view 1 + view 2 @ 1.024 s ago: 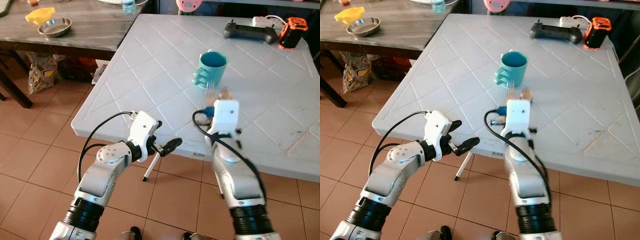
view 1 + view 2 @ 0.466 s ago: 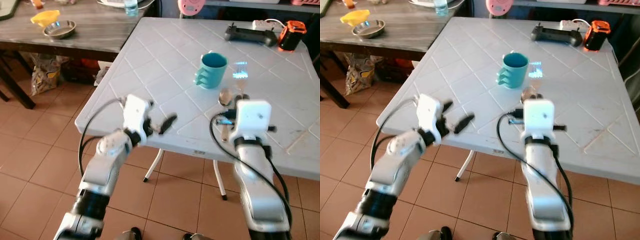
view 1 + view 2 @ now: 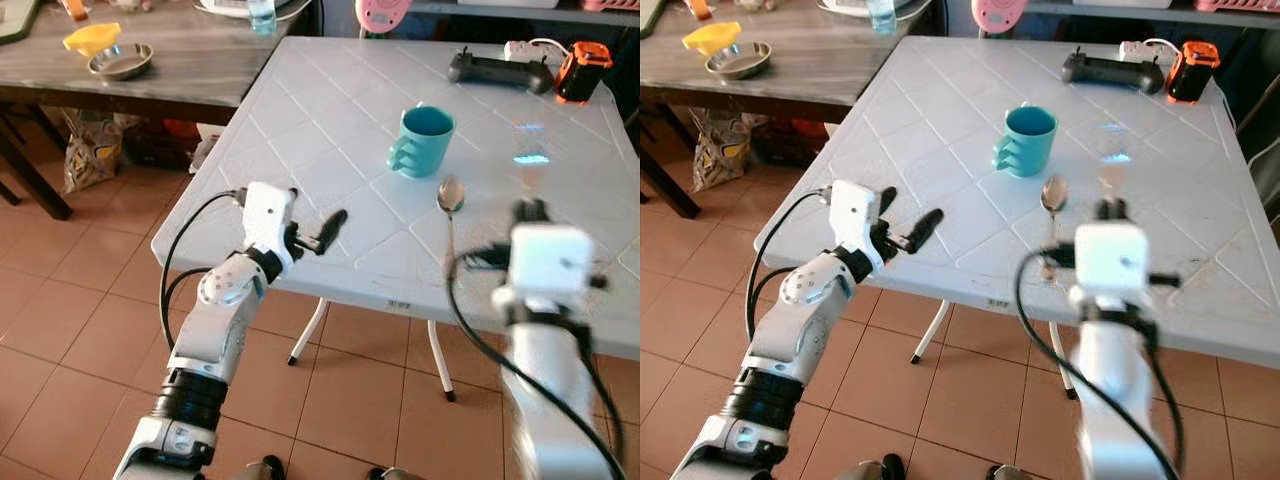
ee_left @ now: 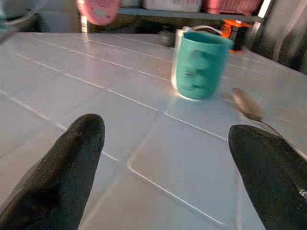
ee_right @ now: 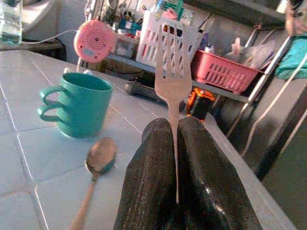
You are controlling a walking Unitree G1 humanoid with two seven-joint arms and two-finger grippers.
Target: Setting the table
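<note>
The right gripper (image 5: 175, 143) hangs over the worktop's (image 3: 300, 120) near edge, its jaws clamped on a fork (image 5: 172, 72) standing tines up. The left gripper (image 3: 318, 232) hovers at the near left edge, jaws apart. A spoon (image 3: 448, 205) lies between them; just beyond it stands a teal mug (image 3: 421, 140).
</note>
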